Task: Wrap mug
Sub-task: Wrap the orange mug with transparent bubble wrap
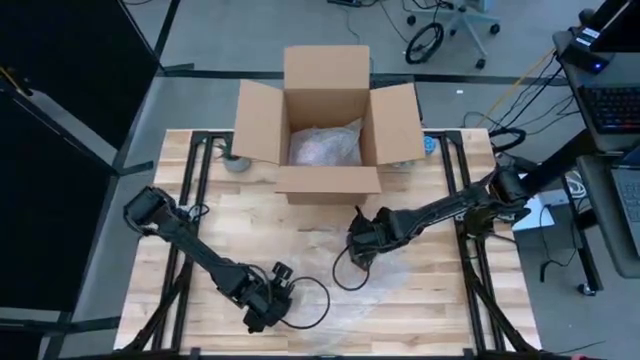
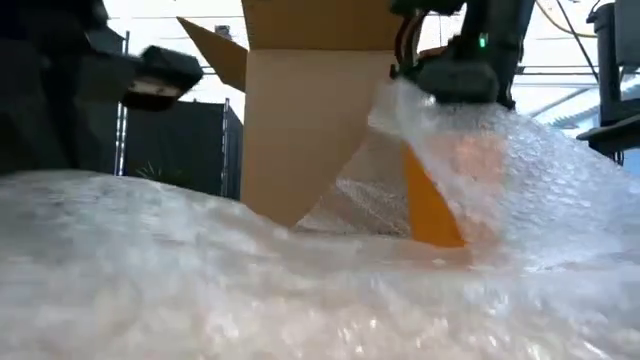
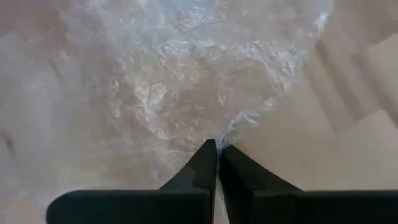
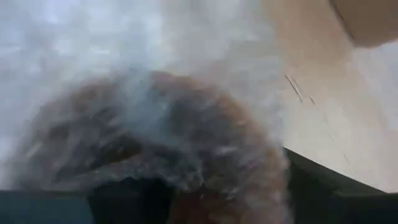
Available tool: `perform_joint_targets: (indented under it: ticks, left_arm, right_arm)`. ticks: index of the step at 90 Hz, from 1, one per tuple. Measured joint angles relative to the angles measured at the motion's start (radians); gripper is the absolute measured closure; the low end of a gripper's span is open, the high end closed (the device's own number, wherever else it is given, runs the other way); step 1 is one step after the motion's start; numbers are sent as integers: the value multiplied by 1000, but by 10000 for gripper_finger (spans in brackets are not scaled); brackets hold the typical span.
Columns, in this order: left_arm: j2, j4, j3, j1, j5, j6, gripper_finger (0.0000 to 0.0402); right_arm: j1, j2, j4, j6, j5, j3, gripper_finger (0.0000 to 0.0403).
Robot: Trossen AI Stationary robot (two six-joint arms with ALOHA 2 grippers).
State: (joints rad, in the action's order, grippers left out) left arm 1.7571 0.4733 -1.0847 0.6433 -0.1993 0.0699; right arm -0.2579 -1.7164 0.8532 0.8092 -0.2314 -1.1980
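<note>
High view, counter: wood slats, open cardboard box at 12 o'clock with bubble-wrapped contents inside; its flaps are splayed, likely so a wrapped item can drop in.
High view, bubble wrap sheet: clear, spread flat over the centre to 5 o'clock area, hard to see against the wood.
High view, right pincer: near centre, just below the box front, pressed down on the sheet's 12 o'clock edge.
High view, left pincer: at 7 o'clock, at the sheet's near edge; looks like it anchors that end so the wrap can't slide.
Low view, mug: orange, tilted, already under a fold of wrap, right pincer on top of it at about 1 o'clock; the wrap is draped over and pinned, apparently to keep the cover tight.
Low view, foreground: a mound of bubble wrap fills the lower half, with the box standing behind.
Left wrist view, left pincer: dark fingers clenched together on a crumpled edge of the sheet, so it's grasping the wrap.
Right wrist view, mug: brownish rounded shape seen through blurry wrap, right up against the camera; finger gap is hidden, so I cannot tell whether it is grasping or just pressing.
Stage guess: mid-wrap, mug partly covered, not rolled shut.
</note>
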Motion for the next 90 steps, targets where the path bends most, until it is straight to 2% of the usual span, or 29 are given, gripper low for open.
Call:
perform_joint_targets:
  ticks: [19, 33, 47, 75, 90]
  left_arm:
    - [-69, 1, -20, -2, -65, -9, 401]
    - [-105, -8, -93, -11, -186, -98, 401]
    - [-107, -28, -175, -38, -255, -202, 401]
    - [-107, -310, -187, -166, -274, -451, 401]
    - [-104, -394, -187, -259, -234, -518, 401]
  right_arm:
    - [-6, 0, 105, -12, -58, -89, 193]
    - [-6, 1, 131, 8, -79, -90, 193]
    - [-5, -5, 101, 39, -121, -66, 193]
    - [-20, -5, 64, 49, -141, -9, 193]
    - [-20, -1, 64, 41, -140, -9, 193]
